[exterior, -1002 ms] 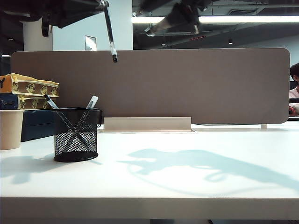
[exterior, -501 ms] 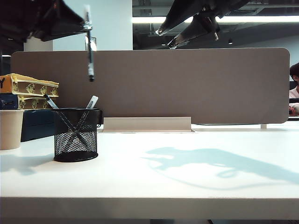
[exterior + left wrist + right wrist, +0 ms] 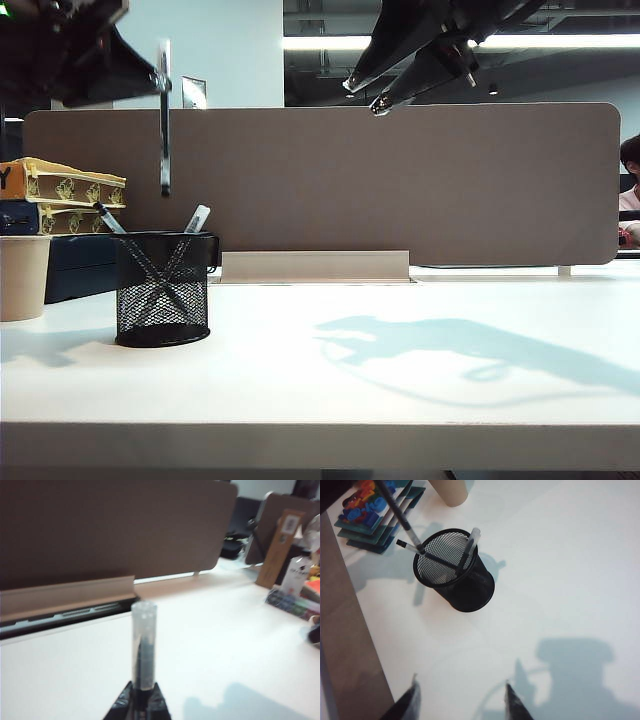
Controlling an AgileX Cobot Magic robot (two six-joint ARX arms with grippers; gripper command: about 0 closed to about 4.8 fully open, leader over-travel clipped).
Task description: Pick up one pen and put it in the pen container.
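Left end effector (image 3: 137, 702) clamped on the pen (image 3: 165, 130), hanging vertical above the pen container (image 3: 162, 290) on the worktop (image 3: 400, 400). Centre tip over the rim, lower straight, clear the two pens inside, then release. Right end effector (image 3: 461, 700) open, high, idle.

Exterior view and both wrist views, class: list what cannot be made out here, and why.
- Left gripper: exterior view, fingers lost in dark silhouette; left wrist view cuts them at the edge.
- Pen: blurred in both views; tip detail unreadable.
- Pen container: absent from left wrist view.
- Right gripper: only fingertips show in right wrist view.
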